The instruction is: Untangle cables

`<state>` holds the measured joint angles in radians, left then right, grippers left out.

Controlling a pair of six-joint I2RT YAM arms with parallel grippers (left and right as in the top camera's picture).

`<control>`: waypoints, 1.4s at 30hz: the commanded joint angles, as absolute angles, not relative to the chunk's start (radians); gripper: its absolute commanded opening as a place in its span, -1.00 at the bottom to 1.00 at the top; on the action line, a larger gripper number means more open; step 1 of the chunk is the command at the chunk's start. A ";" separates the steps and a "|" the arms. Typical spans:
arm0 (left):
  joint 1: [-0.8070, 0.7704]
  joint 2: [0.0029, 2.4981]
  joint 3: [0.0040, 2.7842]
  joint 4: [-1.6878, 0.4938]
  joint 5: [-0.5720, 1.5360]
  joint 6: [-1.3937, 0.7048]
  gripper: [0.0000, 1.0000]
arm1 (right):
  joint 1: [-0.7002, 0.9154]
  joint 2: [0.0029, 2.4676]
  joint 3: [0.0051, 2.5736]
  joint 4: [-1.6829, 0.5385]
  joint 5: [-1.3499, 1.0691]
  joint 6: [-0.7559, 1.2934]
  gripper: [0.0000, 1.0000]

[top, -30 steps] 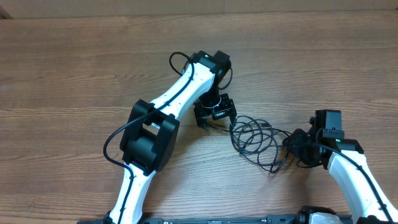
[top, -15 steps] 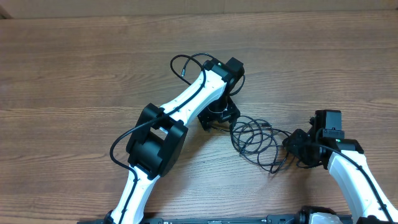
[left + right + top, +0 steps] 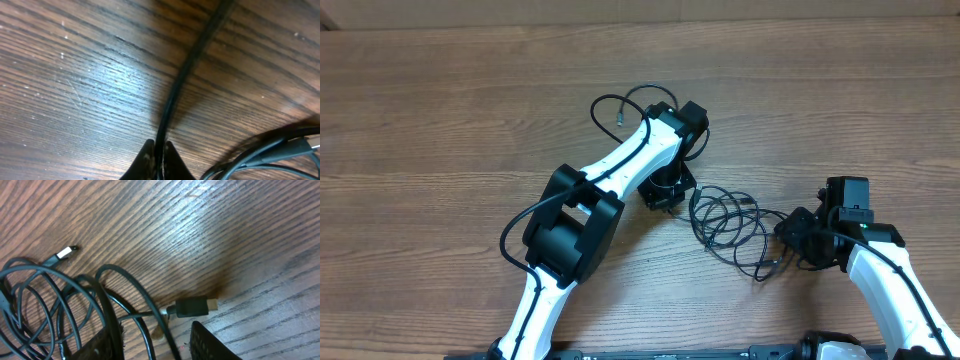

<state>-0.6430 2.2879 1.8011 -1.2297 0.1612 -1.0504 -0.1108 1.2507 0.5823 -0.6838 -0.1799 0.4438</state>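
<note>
Left gripper (image 3: 667, 192) pinches 1 strand of the cables (image 3: 730, 228); right gripper (image 3: 792, 240) stands apart

The loose black tangle lies on the wooden table (image 3: 440, 120), at 4 o'clock from the left gripper, whose fingertips are pressed together on a single strand (image 3: 185, 75). The right gripper sits at the tangle's 3 o'clock edge, its 2 fingers parted, with loops and a black plug (image 3: 192, 306) in front of them
</note>
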 commanded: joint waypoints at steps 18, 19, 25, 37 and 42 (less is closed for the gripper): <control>-0.047 1.805 2.050 -1.336 0.163 -0.645 -0.92 | -0.113 1.253 0.590 -0.714 -0.120 0.441 -0.17; -0.012 1.780 2.061 -1.336 0.193 -0.635 -0.92 | -0.113 1.253 0.590 -0.714 -0.120 0.441 -0.18; 0.223 1.647 2.080 -1.333 0.364 -0.617 -0.91 | -0.113 1.253 0.590 -0.715 -0.120 0.442 -0.18; 0.265 1.665 2.077 -1.365 0.374 -0.515 -0.92 | -0.113 1.253 0.590 -0.715 -0.120 0.444 -0.18; 0.173 1.733 2.077 -1.363 0.355 -0.453 -0.48 | -0.113 1.253 0.590 -0.714 -0.128 0.443 -0.17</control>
